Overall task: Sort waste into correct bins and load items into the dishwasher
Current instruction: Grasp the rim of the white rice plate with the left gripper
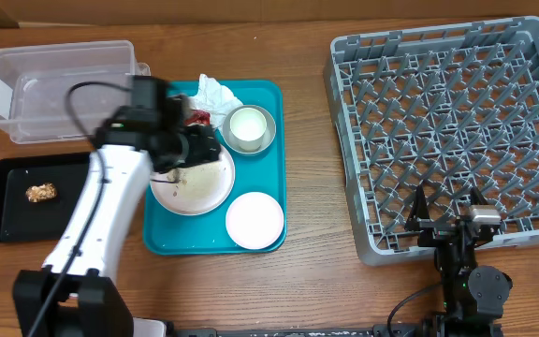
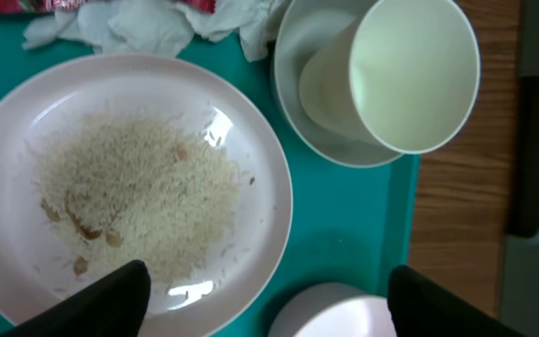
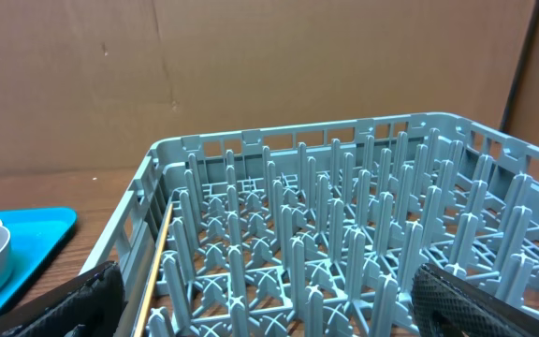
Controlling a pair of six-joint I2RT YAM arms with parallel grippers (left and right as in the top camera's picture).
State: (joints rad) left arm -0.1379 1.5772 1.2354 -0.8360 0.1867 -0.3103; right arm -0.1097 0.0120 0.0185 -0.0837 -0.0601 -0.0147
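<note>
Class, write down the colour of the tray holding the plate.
The tray is teal, a plain blue-green. It shows best in the overhead view.

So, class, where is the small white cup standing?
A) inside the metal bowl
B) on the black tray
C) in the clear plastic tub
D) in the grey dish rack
A: the overhead view shows the cup nested in the metal bowl on the teal tray.

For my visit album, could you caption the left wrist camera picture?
Open left tool above a rice-covered white plate on a teal tray, beside a cup set in a bowl.
</note>
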